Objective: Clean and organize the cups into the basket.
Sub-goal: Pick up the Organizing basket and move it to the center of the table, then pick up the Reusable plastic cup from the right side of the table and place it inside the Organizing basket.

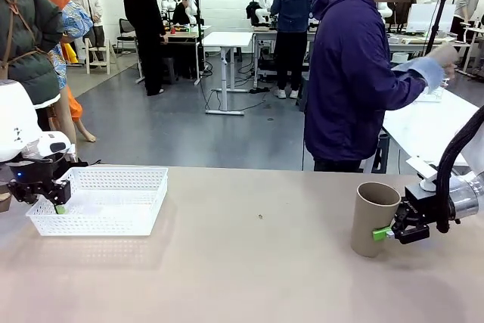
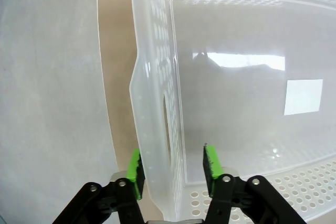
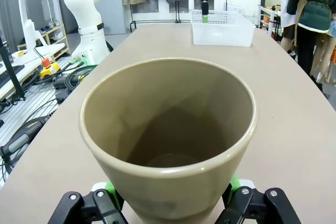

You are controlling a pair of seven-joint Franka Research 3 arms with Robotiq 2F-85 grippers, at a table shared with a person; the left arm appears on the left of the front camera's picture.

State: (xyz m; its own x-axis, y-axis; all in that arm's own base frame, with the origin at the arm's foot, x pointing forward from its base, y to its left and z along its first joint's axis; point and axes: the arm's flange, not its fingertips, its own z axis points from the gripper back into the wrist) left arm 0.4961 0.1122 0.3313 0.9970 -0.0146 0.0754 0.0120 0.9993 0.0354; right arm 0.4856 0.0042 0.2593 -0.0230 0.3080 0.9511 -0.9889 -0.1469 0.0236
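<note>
Gripping tan cup (image 1: pixel 373 218) by its sides, right gripper (image 1: pixel 384 233) clenched, cup upright on table (image 1: pixel 249 262); left gripper (image 2: pixel 172 170) straddles white basket (image 2: pixel 157 77) end wall, cannot tell if clamped.

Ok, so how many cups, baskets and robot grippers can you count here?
tan cup: 1
white lattice basket: 1
robot grippers: 2, the left gripper and the right gripper
Total: 4

Tan table (image 1: pixel 249 277), person in purple hoodie (image 1: pixel 352 81)
</note>
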